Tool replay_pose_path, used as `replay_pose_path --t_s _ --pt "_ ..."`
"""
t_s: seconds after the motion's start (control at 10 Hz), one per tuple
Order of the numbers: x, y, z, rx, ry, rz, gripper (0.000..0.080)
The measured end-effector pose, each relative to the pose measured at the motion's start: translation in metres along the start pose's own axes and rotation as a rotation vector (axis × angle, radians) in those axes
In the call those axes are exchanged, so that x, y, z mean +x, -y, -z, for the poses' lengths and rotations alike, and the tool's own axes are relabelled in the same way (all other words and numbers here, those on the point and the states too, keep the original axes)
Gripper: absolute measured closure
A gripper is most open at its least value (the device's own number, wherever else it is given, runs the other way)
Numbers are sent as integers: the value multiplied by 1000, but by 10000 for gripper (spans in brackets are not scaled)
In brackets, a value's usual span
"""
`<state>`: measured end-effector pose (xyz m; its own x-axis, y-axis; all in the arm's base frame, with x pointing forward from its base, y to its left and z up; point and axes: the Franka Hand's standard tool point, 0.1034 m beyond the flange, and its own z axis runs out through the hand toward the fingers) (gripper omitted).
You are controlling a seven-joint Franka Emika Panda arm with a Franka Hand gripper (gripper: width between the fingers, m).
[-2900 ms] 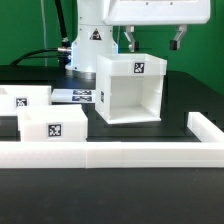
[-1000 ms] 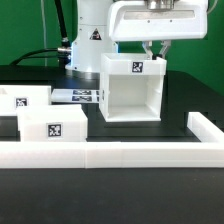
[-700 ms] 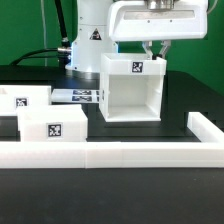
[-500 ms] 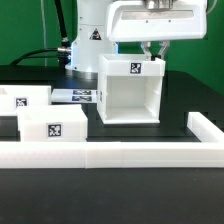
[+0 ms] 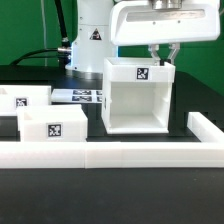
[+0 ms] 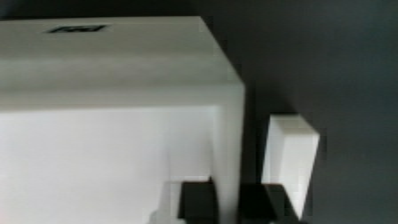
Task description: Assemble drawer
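Note:
The drawer's large cube-shaped white housing [image 5: 138, 96] stands on the black table with its open face toward the exterior camera and a tag on its top front edge. My gripper [image 5: 160, 51] comes down from above and is shut on the top edge of the housing's side wall on the exterior view's right. In the wrist view the two dark fingers [image 6: 201, 203] straddle that thin wall, one inside the housing [image 6: 107, 70] and one outside. Two smaller open-top trays [image 5: 52, 126] [image 5: 24, 97] sit at the exterior view's left, apart from the housing.
The long low white rail [image 5: 110, 153] runs along the front and turns back at the exterior view's right [image 5: 206, 126], close to the housing. The marker board [image 5: 80, 96] lies flat behind the trays. The robot base [image 5: 90, 40] stands at the back.
The gripper came down onto the housing's wall and shut on it. In the last half second the housing has slid toward the front and the exterior view's right with the gripper.

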<state>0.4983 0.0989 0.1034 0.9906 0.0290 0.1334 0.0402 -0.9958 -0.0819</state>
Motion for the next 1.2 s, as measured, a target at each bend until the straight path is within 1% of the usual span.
replay_pose_path --t_s 0.1,0.2,0.6,1.0,1.2 --pt "18 0 -2 6 -28 -2 762" --pt "30 -1 -3 8 -45 -6 762" --pt "62 -8 -6 11 -75 -23 761" --pt "64 -8 -6 13 -79 -38 761" --pt "66 -6 -4 25 -86 -145 761"
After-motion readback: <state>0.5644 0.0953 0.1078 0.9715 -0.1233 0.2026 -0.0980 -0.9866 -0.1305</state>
